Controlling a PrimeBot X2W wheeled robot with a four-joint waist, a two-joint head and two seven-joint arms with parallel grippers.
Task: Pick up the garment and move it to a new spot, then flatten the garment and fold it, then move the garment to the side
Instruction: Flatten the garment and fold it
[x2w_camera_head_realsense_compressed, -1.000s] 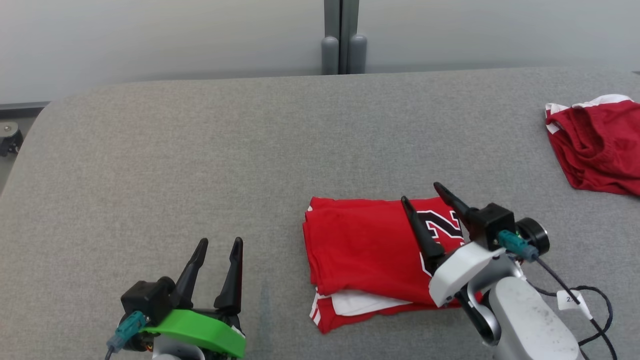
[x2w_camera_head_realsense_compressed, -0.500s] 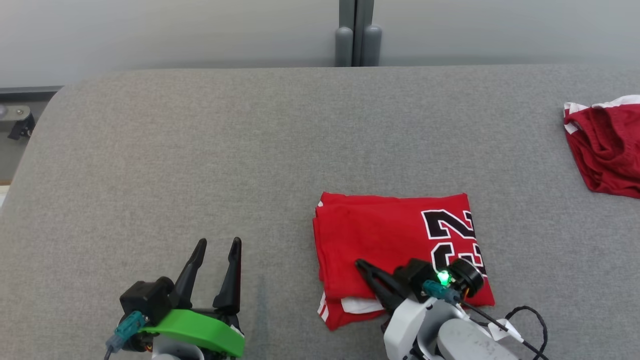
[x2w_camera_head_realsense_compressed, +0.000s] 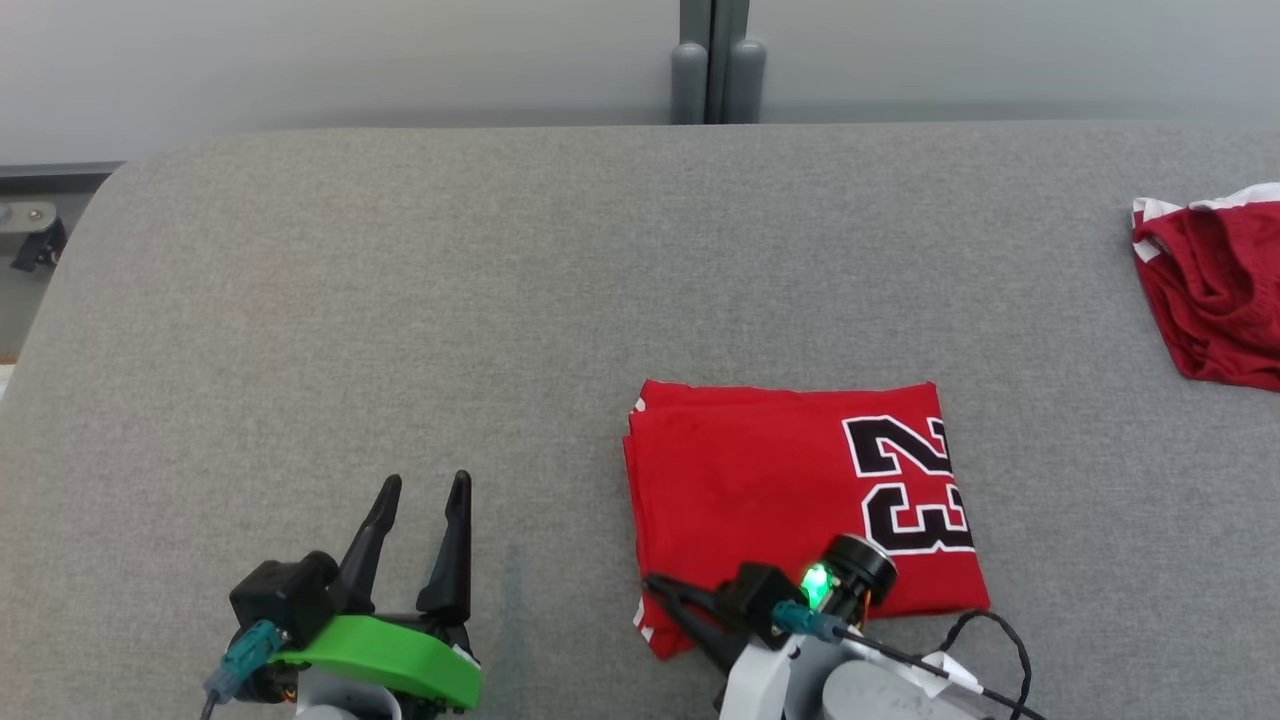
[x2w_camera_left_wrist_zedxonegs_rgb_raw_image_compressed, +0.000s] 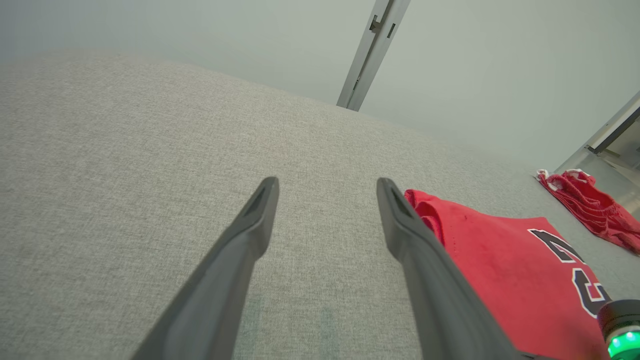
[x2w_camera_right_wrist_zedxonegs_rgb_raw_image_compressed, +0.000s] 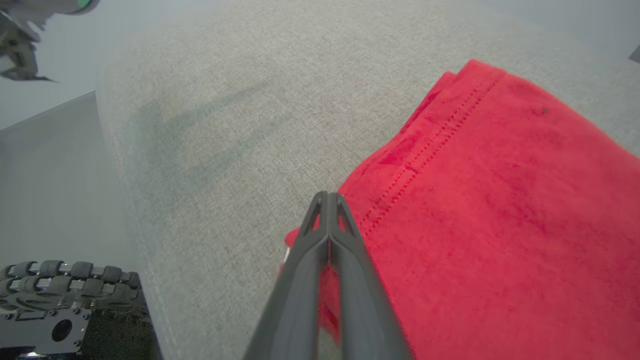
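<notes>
The garment (x2w_camera_head_realsense_compressed: 780, 480) is a red jersey with a black "23", folded into a rectangle on the grey table (x2w_camera_head_realsense_compressed: 400, 300), right of centre near the front edge. My right gripper (x2w_camera_head_realsense_compressed: 655, 582) lies low at the jersey's near left corner, fingers pointing left. In the right wrist view the right gripper (x2w_camera_right_wrist_zedxonegs_rgb_raw_image_compressed: 327, 197) is shut, its fingers pressed together over the edge of the garment (x2w_camera_right_wrist_zedxonegs_rgb_raw_image_compressed: 500, 200), and no cloth shows between the tips. My left gripper (x2w_camera_head_realsense_compressed: 425, 485) stands open at the lower left, apart from the jersey. In the left wrist view the garment (x2w_camera_left_wrist_zedxonegs_rgb_raw_image_compressed: 500, 270) lies right of the left gripper (x2w_camera_left_wrist_zedxonegs_rgb_raw_image_compressed: 325, 187).
A crumpled dark red garment with white trim (x2w_camera_head_realsense_compressed: 1215, 290) lies at the table's far right edge, also in the left wrist view (x2w_camera_left_wrist_zedxonegs_rgb_raw_image_compressed: 585, 202). A grey post (x2w_camera_head_realsense_compressed: 715, 60) stands behind the table. The table's rounded left corner (x2w_camera_head_realsense_compressed: 90, 200) drops off to the floor.
The right gripper has swung from above the jersey's number down to its near left corner and shut. The head camera has shifted slightly. The left gripper has stayed open in place.
</notes>
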